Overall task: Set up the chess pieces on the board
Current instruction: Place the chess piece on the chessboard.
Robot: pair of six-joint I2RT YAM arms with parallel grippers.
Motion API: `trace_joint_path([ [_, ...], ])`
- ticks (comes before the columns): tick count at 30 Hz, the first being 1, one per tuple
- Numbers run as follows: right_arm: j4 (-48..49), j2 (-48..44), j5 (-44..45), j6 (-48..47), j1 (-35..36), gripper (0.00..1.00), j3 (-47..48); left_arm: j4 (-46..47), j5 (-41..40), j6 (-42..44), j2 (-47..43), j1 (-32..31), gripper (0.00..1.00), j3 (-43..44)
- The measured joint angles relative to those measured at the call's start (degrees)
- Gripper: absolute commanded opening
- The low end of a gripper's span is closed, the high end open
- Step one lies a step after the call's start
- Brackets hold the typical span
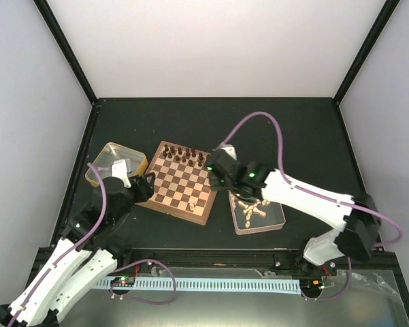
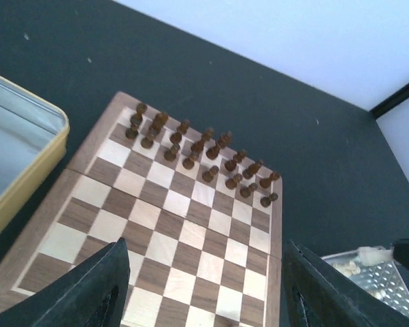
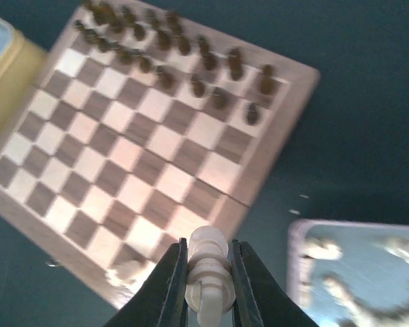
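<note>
The board [image 1: 179, 188] lies mid-table with dark brown chessmen [image 1: 184, 154] in two rows along its far edge. One pale piece [image 1: 192, 205] lies on the board near its near right corner; it also shows in the right wrist view [image 3: 126, 272]. My right gripper [image 3: 208, 267] is shut on a pale chess piece [image 3: 208, 255], held above the board's right edge [image 1: 212, 178]. More pale pieces [image 1: 250, 209] lie in the clear tray [image 1: 275, 219]. My left gripper [image 2: 207, 300] is open and empty over the board's near left part [image 1: 148, 185].
A yellow-rimmed metal tin [image 1: 107, 151] stands left of the board, also in the left wrist view [image 2: 51, 146]. The clear tray [image 3: 296, 235] sits right of the board. Black frame bars run along the table's sides, and a cable rail lies at the near edge.
</note>
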Motion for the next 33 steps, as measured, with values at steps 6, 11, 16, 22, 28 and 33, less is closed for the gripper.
trace_joint_path([
  [6,0.76,15.74,1.86,-0.94,6.69,0.08,14.49,-4.72,-5.81,1.57,-7.23,0.22,0.65,0.42],
  [11,0.2,26.38,1.9,-1.95,9.97,0.08,22.88,-7.76,-10.49,1.81,-11.43,0.26,0.66,0.48],
  [16,-0.85,32.98,1.18,-2.75,11.63,0.09,26.91,-10.01,-15.43,1.66,-15.17,0.26,0.66,0.48],
  [22,-3.06,37.99,-0.02,-3.78,11.96,0.09,31.15,-10.99,-19.23,1.01,-19.45,0.26,0.67,0.48],
  [28,-4.94,40.92,-0.33,-4.04,12.72,0.09,33.73,-11.28,-20.94,0.66,-21.09,0.26,0.67,0.48],
  [33,-5.7,42.88,-0.74,-4.07,13.6,0.1,34.82,-11.61,-21.27,0.52,-21.27,0.26,0.68,0.48],
])
